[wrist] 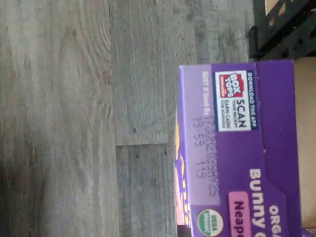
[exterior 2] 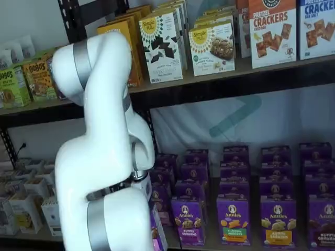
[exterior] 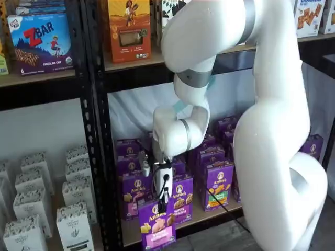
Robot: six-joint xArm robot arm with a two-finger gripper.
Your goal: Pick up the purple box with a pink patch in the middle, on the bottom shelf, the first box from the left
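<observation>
Over grey floorboards (wrist: pixel 74 123), gripper (exterior: pixel 164 201) grips purple box (exterior: pixel 156 224).

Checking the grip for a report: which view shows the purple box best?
A shelf view: the purple box hangs whole, front and pink patch visible, with the jaws shut on its top. The wrist view shows mostly its top panel. In the other shelf view the arm hides nearly all of it.

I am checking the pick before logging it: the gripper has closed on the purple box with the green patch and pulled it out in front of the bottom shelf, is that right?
Not quite: the patch is pink, not green. A shelf view shows the gripper closed on the purple box, out in front of the bottom shelf, with a pink patch on its lower front.
</observation>
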